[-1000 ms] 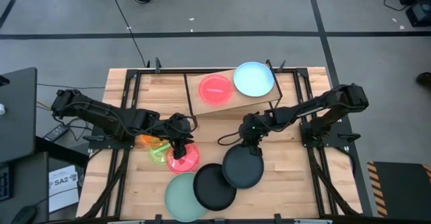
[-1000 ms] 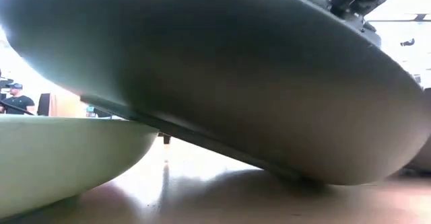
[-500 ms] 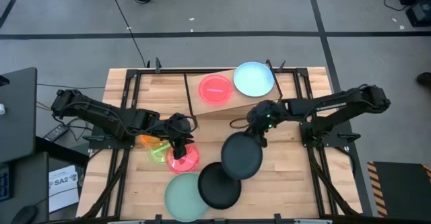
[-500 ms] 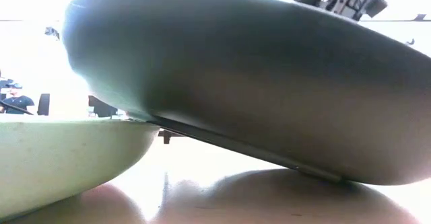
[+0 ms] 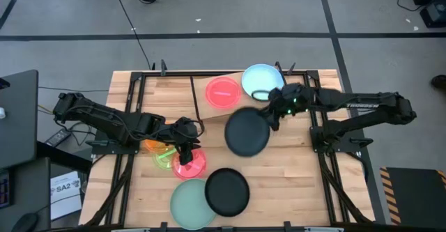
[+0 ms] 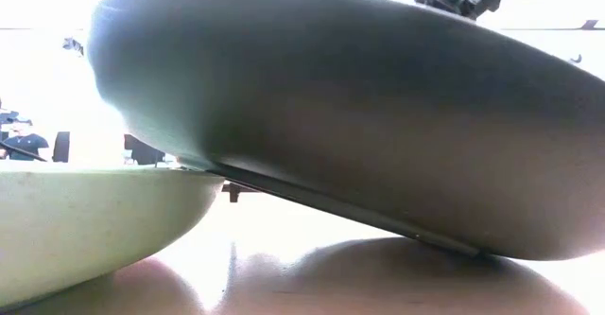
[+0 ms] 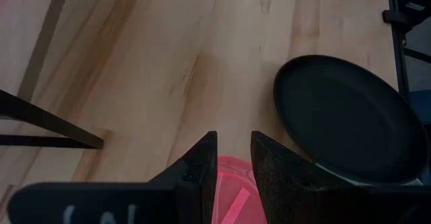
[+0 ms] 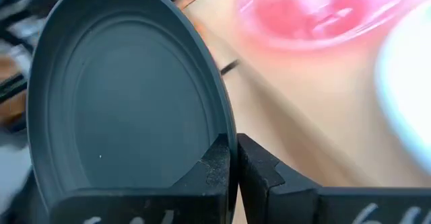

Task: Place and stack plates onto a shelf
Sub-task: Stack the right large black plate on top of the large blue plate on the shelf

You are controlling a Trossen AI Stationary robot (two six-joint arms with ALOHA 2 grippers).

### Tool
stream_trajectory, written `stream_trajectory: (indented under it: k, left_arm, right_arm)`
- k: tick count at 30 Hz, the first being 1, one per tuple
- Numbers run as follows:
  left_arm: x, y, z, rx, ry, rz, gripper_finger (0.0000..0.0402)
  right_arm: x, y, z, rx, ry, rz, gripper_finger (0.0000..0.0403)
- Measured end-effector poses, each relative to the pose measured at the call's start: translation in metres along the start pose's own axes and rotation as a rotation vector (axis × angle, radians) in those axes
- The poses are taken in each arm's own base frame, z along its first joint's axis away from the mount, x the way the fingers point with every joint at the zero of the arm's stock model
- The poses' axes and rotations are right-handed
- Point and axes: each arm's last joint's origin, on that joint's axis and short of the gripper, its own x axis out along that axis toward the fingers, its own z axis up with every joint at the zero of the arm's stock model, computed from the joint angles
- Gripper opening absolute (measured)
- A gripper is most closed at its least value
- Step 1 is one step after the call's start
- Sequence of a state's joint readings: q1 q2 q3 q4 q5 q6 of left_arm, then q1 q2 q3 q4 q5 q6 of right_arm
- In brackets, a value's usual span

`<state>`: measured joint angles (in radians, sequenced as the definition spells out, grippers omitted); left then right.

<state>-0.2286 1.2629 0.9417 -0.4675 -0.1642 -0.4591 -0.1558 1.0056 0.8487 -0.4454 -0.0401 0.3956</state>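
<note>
So the counter [image 5: 146, 93] is a slatted wood top, and the shelf [image 5: 240, 106] sits along its far edge, about mid-width, as a slanted light-brown board. Two plates are already on the shelf side by side: the light-blue plate [image 5: 259, 80] toward the right end and the red plate [image 5: 223, 92] next to it on the left.

The right arm reaches in from the right edge, and the right gripper [image 5: 273, 111] is pinched tight on the rim of a black plate [image 5: 247, 132], holding it up off the counter just in front of the shelf, tilted. The right wrist view shows both fingers clamped right on that rim.

Near the front edge, the second black plate [image 5: 227, 191] lies partly on top of the mint-green plate [image 5: 191, 205].

Over toward the left side, the left gripper [image 5: 185, 155] hovers well above the pink plate [image 5: 189, 165], fingers part-way apart. They seem to straddle a raised bit of it in the left wrist view, but they don't actually grip it. The neon-green plate [image 5: 163, 158] and orange plate [image 5: 154, 146] are just beside it, overlapping.
</note>
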Motion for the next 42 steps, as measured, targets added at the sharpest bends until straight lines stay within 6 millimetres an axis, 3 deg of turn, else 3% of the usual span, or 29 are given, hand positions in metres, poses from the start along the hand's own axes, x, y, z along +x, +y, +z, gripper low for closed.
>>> stream_trajectory:
  k: [9,20,26,32,42]
  left_arm:
    - [0.000,0.000,0.000,0.000,0.000,0.000,0.0096]
    - [0.000,0.000,0.000,0.000,0.000,0.000,0.0096]
    - [0.000,0.000,0.000,0.000,0.000,0.000,0.0096]
    - [0.000,0.000,0.000,0.000,0.000,0.000,0.0096]
    - [0.000,0.000,0.000,0.000,0.000,0.000,0.0096]
  right_arm:
    - [-0.049,-0.009,0.066,-0.103,0.035,-0.252,0.0023]
    - [-0.086,-0.049,0.121,-0.096,0.006,-0.465,0.0023]
    - [-0.082,-0.087,0.127,-0.046,0.066,-0.563,0.0023]
    - [-0.071,-0.120,0.125,0.042,0.154,-0.535,0.0023]
    - [-0.055,-0.149,0.122,0.125,0.231,-0.487,0.0023]
